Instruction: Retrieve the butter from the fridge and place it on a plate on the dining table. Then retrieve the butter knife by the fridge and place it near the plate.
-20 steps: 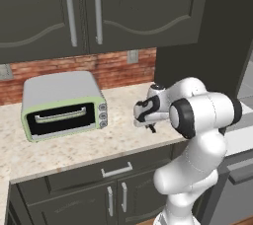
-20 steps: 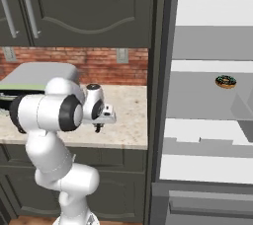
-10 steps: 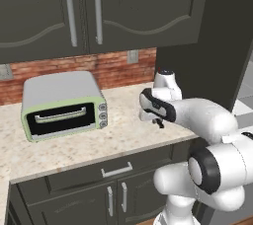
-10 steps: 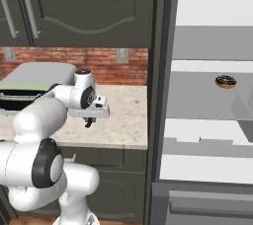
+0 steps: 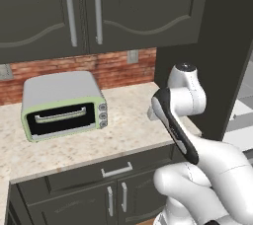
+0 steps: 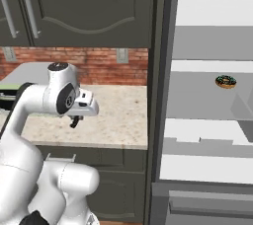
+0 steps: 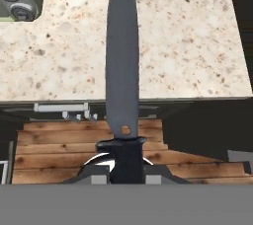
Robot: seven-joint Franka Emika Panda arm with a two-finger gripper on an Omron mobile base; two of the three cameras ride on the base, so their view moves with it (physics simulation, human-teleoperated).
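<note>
Beige speckled stone counter [image 7: 188, 46] lies below gripper [image 7: 127, 169], jaws pinching slim grey-bladed butter knife [image 7: 121, 66] by handle; keep blade level w/ carry to plate.

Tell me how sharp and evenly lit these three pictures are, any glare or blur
Hand view: butter knife crisp, flat even light, no glare. Left base view: toaster oven sharp, soft shading beneath the cabinets. Right base view: fridge interior bright, unblurred; gripper small but distinct.
</note>
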